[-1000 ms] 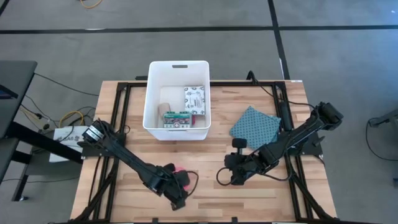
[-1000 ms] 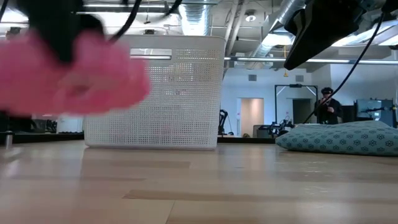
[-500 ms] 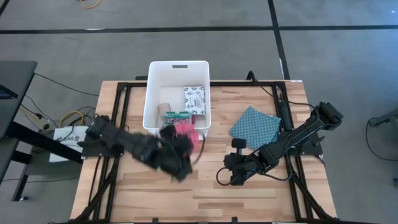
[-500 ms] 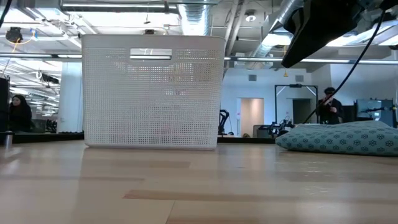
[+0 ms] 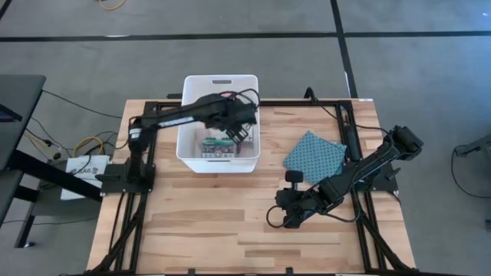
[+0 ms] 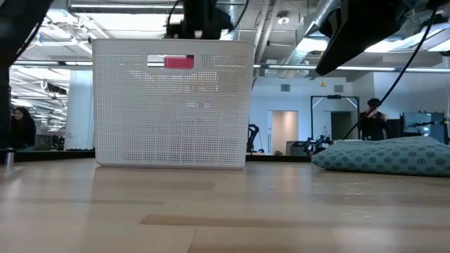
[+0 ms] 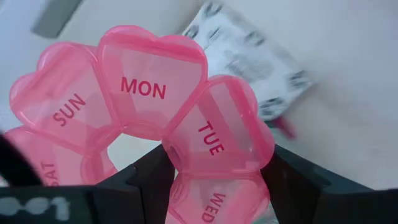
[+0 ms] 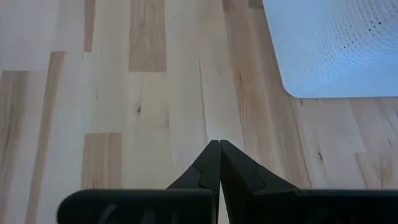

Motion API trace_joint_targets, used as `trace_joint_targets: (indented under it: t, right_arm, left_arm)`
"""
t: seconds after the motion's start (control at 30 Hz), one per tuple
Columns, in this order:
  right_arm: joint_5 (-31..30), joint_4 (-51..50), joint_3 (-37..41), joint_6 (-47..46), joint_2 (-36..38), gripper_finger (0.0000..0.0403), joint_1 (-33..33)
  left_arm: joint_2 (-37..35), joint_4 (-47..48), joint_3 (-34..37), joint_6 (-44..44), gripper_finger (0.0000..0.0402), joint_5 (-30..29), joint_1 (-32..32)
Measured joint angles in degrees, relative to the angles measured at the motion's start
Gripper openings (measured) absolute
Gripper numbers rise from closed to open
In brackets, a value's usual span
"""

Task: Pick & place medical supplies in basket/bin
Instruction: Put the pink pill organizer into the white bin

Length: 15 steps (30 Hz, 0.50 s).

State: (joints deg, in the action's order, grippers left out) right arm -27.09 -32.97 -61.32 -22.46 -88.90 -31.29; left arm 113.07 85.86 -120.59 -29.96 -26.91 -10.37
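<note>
Currently the left pincer (image 5: pixel 239 132) is over the white bin (image 5: pixel 189 157), toward its 3 o'clock wall, clamped on the pink pill organiser (image 7: pixel 155 118), a ring of heart-shaped day cells (SUN, MON, TUE, WED readable in the left wrist view). The fingers pinch it across one side of the ring, near the WED cell; the rest sticks out unsupported.

Risks from here, as I judge them:
- Held by one edge, so it can pivot in the grip or slip early. A drop now probably still lands inside, since the low view shows pink through the bin's handle slot (image 6: pixel 178 62).
- Release point sits close to the 3 o'clock wall, so the ring could catch the rim and hang or tip out onto the table (image 5: pixel 230 222).
- It lands on what's already inside: the teal-green packet (image 5: pixel 217 146) and the white patterned pouch (image 7: pixel 249 65) right under it. May end up propped on edge, not flat (fine for the task, just untidy).

Orientation: it's a ring, so no real long axis. It sticks out forward from the fingers, face toward the wrist camera. Tilt against the bin floor I can't tell.

Right pincer (image 8: pixel 217 163) sits with fingers together, empty, low over the table at roughly 5 o'clock from the bin, near the teal cloth (image 5: pixel 314 155).
</note>
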Motion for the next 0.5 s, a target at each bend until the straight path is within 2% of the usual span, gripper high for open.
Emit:
trace_joint_targets:
  t: [0.13, 0.27, 0.5]
  right_arm:
    - [0.0, 0.1, 0.0, 0.4, 0.0, 0.0, 0.3]
    - [0.0, 0.0, 0.0, 0.5, 0.0, 0.0, 0.3]
    - [0.0, 0.3, 0.0, 3.0, 0.0, 0.0, 0.3]
  left_arm:
    - [3.3, -2.3, 4.4, 2.6, 0.0202, 3.2, -3.7]
    - [7.0, -4.9, 5.6, 7.4, 0.0202, 9.4, -4.9]
    - [12.4, -11.8, 5.5, 15.8, 0.0203, 11.3, -6.4]
